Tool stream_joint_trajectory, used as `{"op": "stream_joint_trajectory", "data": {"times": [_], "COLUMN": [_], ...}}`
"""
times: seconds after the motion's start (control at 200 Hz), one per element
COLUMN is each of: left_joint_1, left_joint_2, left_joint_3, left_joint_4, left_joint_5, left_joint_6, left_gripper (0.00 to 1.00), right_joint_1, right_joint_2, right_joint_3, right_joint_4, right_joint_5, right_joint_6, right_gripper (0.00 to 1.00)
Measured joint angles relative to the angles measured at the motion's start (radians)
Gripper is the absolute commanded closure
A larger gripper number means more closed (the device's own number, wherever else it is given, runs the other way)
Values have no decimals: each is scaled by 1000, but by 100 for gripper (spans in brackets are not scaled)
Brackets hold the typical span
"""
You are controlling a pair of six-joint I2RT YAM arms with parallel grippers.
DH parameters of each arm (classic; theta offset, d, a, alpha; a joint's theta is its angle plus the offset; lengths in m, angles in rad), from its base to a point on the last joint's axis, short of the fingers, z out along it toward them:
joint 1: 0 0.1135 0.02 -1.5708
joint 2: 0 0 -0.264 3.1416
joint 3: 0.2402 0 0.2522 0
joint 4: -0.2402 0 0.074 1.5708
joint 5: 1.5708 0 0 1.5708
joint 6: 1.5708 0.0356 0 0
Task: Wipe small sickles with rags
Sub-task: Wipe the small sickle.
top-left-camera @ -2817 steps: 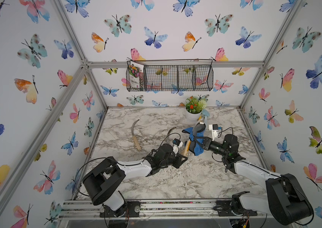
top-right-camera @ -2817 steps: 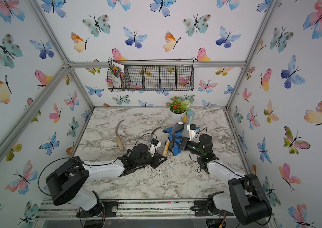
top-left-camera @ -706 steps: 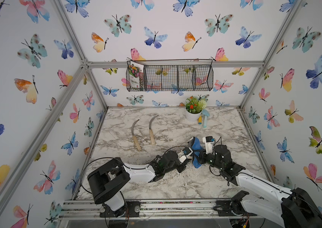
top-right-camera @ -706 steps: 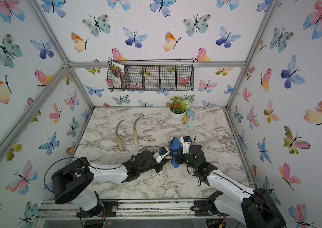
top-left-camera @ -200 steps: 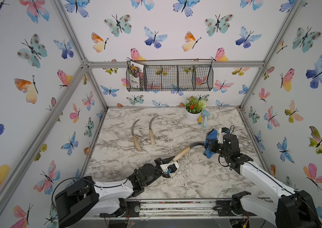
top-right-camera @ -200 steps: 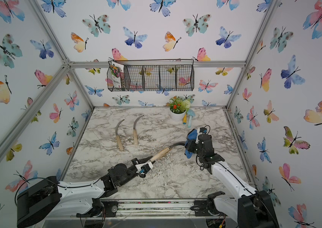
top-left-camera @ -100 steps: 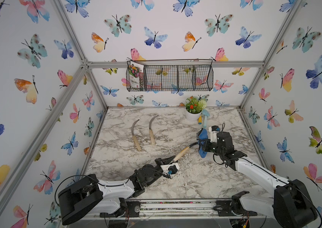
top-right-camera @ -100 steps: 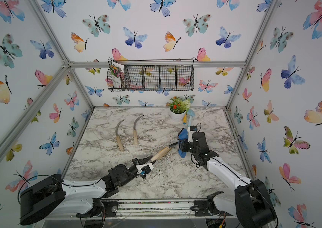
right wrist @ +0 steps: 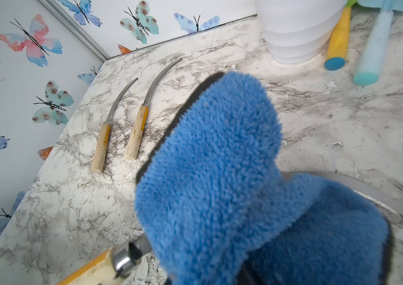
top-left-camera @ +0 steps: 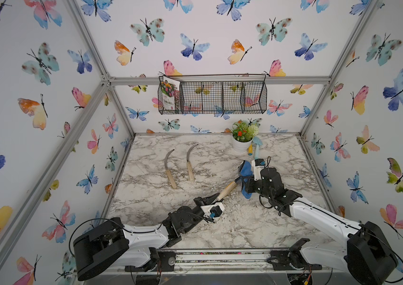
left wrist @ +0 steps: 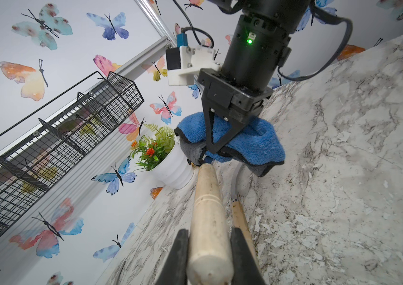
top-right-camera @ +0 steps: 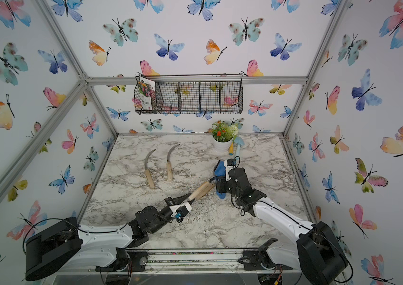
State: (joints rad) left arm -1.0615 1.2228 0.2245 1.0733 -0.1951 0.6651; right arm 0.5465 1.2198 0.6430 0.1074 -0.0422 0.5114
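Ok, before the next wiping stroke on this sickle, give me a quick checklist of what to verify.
Left gripper shut on the held sickle at its handle: ok.
Right gripper shut on the blue terry rag: ok.
Rag covering the blade: ok.
Blade clean: cannot tell, rag hides it.
Room around held sickle: not ok, a fourth sickle lies right alongside it.
Two far sickles clear of the stroke: ok.

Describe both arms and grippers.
The left arm and right arm have white shells, black joints and loose black cables. The left gripper and right gripper are black and tapered, with white camera brackets; a green light marks the right wrist.
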Motion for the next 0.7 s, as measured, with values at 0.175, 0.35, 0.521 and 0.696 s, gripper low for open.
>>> {"op": "stream_joint_trajectory", "data": {"times": [0.175, 0.35, 0.521, 0.696], "left_joint_1": [0, 0, 10, 22], "left_joint_2": [-33, -49, -48, -63], "left_joint_3": [-9, -14, -9, -10], "left_joint_4": [2, 6, 6, 3], "left_joint_5": [-23, -64, -170, -196], "left_joint_6": [-1, -3, -21, -34], "left_gripper": [100, 100, 100, 100], "right_joint_1": [-210, -224, -219, -220], "right_joint_2": [57, 45, -56, -131], "right_joint_3": [-11, -10, -5, 38], "right_joint_4": [12, -42, -126, -146], "right_joint_5": [-45, -15, 143, 202], "right_joint_6": [1, 2, 27, 16], "right_gripper": [98, 98, 98, 98]}}
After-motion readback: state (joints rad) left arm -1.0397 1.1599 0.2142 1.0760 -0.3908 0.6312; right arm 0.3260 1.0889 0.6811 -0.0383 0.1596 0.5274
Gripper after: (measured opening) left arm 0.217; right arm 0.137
